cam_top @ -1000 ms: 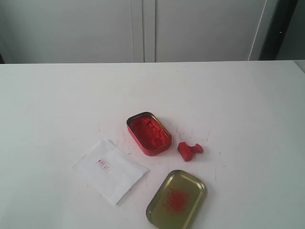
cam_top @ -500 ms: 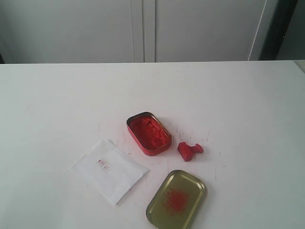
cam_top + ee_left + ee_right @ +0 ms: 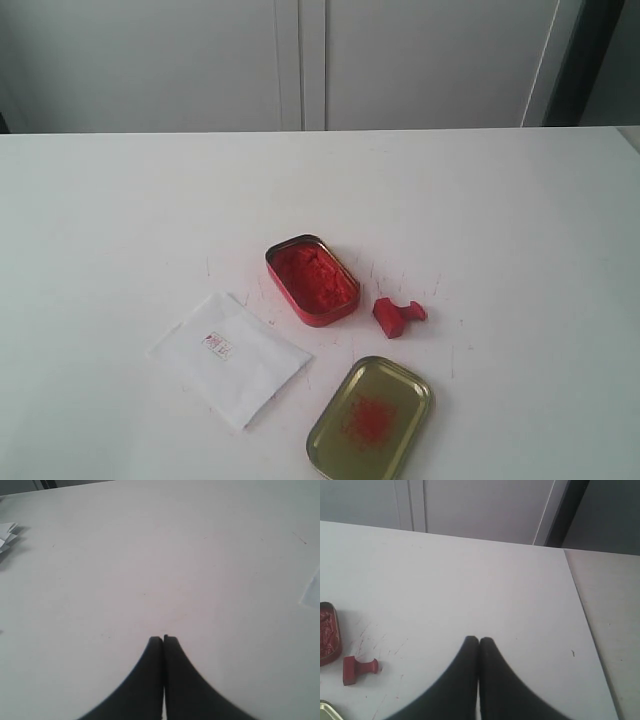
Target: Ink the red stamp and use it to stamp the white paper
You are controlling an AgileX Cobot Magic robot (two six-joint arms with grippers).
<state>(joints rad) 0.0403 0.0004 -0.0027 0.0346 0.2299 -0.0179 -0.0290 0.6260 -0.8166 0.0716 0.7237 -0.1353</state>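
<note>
Clenched on nothing, my left pincer (image 3: 163, 638) hangs over the bare table (image 3: 150, 555), its tips pressed together. My right pincer (image 3: 479, 639) is clamped closed and empty too. The red stamp (image 3: 398, 315) lies on its side just right of the red ink tin (image 3: 311, 279) in the exterior view, apart from it. The white paper (image 3: 230, 357) lies flat to the tin's lower left, bearing a small red imprint. The gold lid (image 3: 370, 418), smeared red inside, sits below the tin.

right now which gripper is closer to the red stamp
Right, most likely. The right gripper, jaws shut, has the red stamp in its wrist view, lying apart from it. The left gripper, also shut, has no stamp in its view.
</note>
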